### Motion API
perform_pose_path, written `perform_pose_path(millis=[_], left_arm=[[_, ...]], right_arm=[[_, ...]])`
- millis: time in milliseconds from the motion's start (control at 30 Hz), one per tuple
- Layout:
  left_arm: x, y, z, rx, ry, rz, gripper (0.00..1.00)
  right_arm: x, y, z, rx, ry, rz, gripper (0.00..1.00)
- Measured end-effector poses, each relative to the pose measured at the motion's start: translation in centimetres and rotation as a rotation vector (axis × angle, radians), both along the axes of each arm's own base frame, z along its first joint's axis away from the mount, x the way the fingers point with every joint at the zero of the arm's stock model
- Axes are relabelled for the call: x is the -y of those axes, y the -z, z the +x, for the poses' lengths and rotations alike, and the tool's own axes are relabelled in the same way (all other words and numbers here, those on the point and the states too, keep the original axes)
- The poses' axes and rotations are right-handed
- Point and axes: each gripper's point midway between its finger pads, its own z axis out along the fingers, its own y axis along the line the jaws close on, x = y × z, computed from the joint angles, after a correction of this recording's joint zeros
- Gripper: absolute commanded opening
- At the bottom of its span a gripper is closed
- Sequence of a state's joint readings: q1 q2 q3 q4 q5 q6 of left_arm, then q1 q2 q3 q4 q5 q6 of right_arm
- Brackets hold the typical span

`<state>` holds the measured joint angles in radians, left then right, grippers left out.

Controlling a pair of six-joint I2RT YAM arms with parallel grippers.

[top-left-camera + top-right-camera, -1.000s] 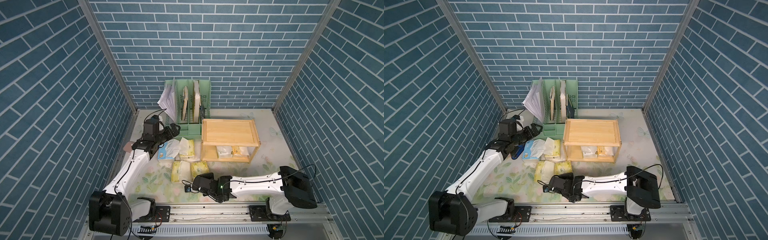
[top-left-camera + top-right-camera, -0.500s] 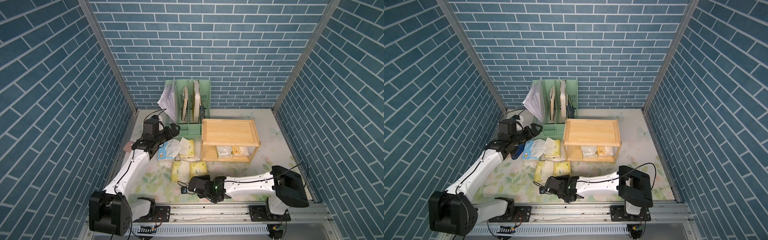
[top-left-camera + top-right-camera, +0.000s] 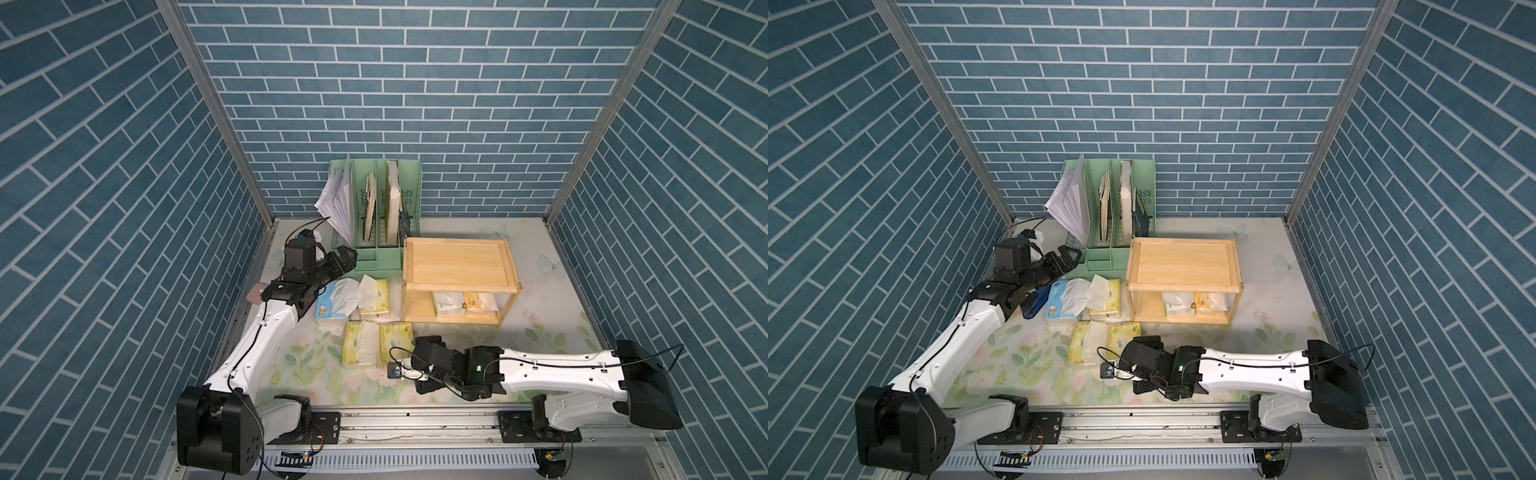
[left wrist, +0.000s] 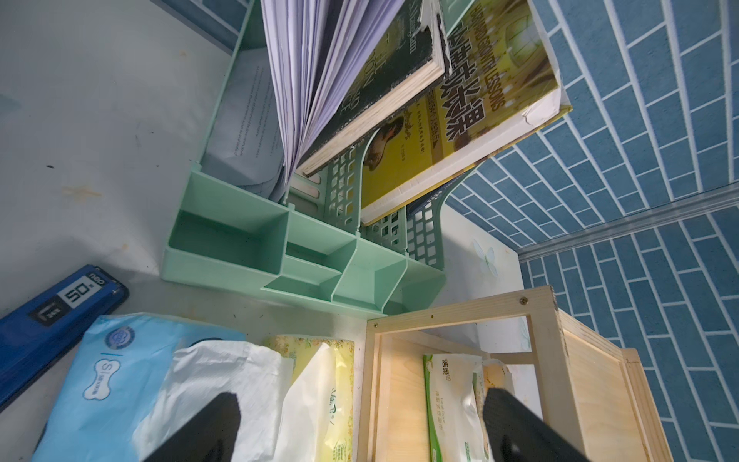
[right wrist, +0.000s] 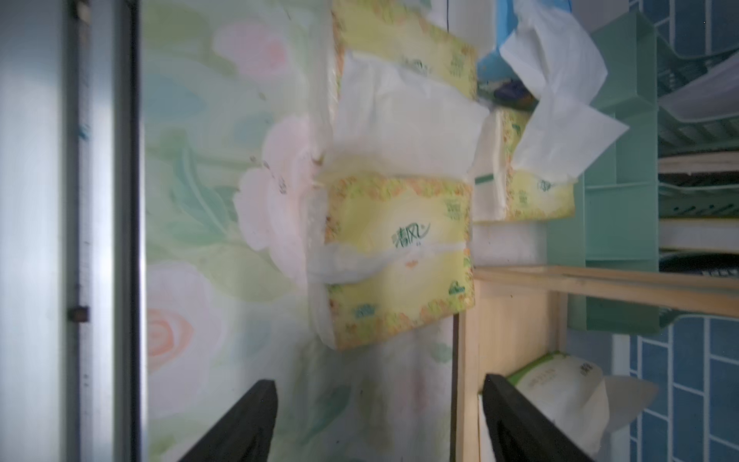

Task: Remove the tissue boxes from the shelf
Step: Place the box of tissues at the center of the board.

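— Where does the right gripper (image 5: 378, 382) stand?

— Low over the floral-printed table cover (image 3: 316, 374), near the metal front rail (image 3: 415, 419), jaws wide apart and empty. Past its black fingers (image 5: 248, 424) a pale yellow soft tissue pack (image 5: 400, 256) lies flat on the cover. It is just beside the gripper but outside the jaws.

— What lies round that pack?

— A second pale yellow soft pack (image 3: 357, 347) lies right alongside it, with a broad white tissue spilling from its top. Farther from the rail, a third pale yellow soft pack (image 3: 380, 305) and a blue-and-white soft pack (image 3: 326, 309) lie side by side, each with white tissue sticking up. All four rest on the cover, off the shelf.

— And the shelf?

— The small two-tier light wood shelf (image 3: 457, 264) stands just beside those packs, on the right arm's side of them. Its lower tier holds a white soft pack (image 3: 448, 304) and an orange-yellow soft pack (image 3: 478, 302), side by side.

— The other arm?

— The left gripper (image 4: 360, 394) hangs above the table, jaws wide and empty, near the blue-and-white pack and the third yellow one. It is close to the front trays of the mint-green plastic file organizer (image 3: 380, 264), which holds loose papers (image 4: 304, 60) and leaning books (image 4: 472, 120). A dark blue flat case (image 4: 60, 308) lies just beside the blue-and-white pack.
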<state>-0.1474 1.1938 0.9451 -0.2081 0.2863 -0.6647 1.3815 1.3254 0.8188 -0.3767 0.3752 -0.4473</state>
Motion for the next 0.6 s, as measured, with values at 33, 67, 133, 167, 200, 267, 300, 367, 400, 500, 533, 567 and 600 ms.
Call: perform_pose_path(millis=[33,67,133,167,200,267,300,367,400,500,533,567,600], left_arm=[[-0.3,-0.3,-0.1,0.01,-0.01,0.008,1.0],[-0.6,-0.5,-0.2,0.02,-0.024,0.016,1.0],[-1.0,-1.1,-0.4,0.04,-0.043,0.029,1.0],[-1.2,-1.3,-0.4,0.048,-0.052,0.034,1.0],[-1.4,-1.4,-0.5,0.054,-0.058,0.039,1.0],[-1.7,-1.6,-0.5,0.065,-0.069,0.048,1.0],[-1.7,-1.6,-0.5,0.066,-0.069,0.049,1.0],[-1.7,-1.4,-0.6,0.064,-0.064,0.052,1.0],[-1.6,-1.2,-0.6,0.06,-0.059,0.052,1.0],[-1.3,-0.8,-0.7,0.05,-0.042,0.048,1.0],[-1.2,-0.6,-0.8,0.047,-0.038,0.046,1.0],[-1.2,-0.5,-0.8,0.045,-0.034,0.046,1.0],[-1.1,-0.4,-0.8,0.043,-0.03,0.044,1.0]], right_arm=[[1.2,0.7,0.8,0.022,0.022,-0.037,0.82],[2.3,1.3,1.6,0.044,0.043,-0.071,0.8],[4.3,2.0,3.3,0.082,0.091,-0.122,0.77],[5.4,2.3,4.2,0.108,0.116,-0.143,0.76],[6.2,2.3,4.9,0.131,0.134,-0.155,0.75],[7.8,2.3,6.4,0.18,0.171,-0.168,0.73],[8.3,2.2,7.0,0.202,0.184,-0.171,0.73],[9.1,1.9,8.3,0.242,0.211,-0.167,0.72],[9.3,1.8,8.8,0.259,0.22,-0.164,0.72],[9.8,1.5,10.2,0.307,0.236,-0.162,0.71],[10.0,1.5,10.6,0.317,0.241,-0.159,0.71],[10.0,1.5,11.0,0.327,0.243,-0.158,0.71],[10.0,1.4,11.4,0.337,0.245,-0.156,0.7]])
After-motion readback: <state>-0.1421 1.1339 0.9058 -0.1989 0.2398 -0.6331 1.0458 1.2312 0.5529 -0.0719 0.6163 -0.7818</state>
